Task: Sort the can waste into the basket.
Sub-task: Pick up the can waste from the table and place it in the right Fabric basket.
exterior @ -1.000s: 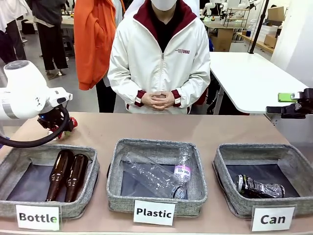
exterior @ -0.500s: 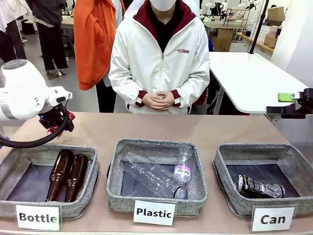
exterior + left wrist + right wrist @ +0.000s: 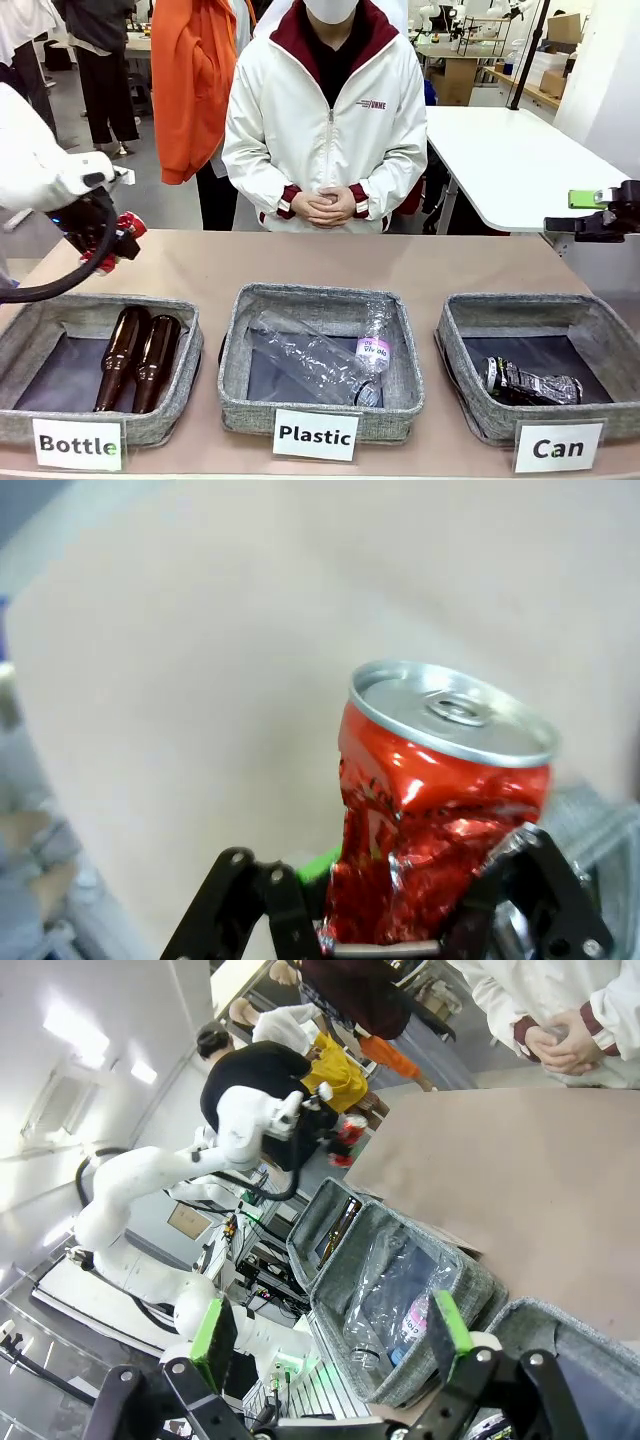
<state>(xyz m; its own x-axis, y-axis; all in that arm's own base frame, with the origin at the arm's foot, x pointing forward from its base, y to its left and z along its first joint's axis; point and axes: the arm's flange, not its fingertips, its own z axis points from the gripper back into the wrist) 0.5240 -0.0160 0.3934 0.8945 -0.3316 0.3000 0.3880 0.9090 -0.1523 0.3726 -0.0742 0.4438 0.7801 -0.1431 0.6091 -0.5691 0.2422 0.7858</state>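
Red crushed can [image 3: 430, 830] is being gripped by the left claw [image 3: 385, 920], jaws clamped on its crumpled lower body, silver top tilted away; it is being held above the desk [image 3: 330, 262] at the far left, behind the "Bottle" basket [image 3: 30, 335]. Black can [image 3: 530, 383] is lying in the "Can" basket [image 3: 465, 345]. Right claw [image 3: 330, 1345] is being held wide open, gripping nothing.

We saw three baskets in a row on the surface [image 3: 300, 262]: bottles [image 3: 138, 357] in the left one, one can [image 3: 530, 383] in the right basket [image 3: 470, 350]. Another can [image 3: 122, 238] was above the surface, behind the left one.
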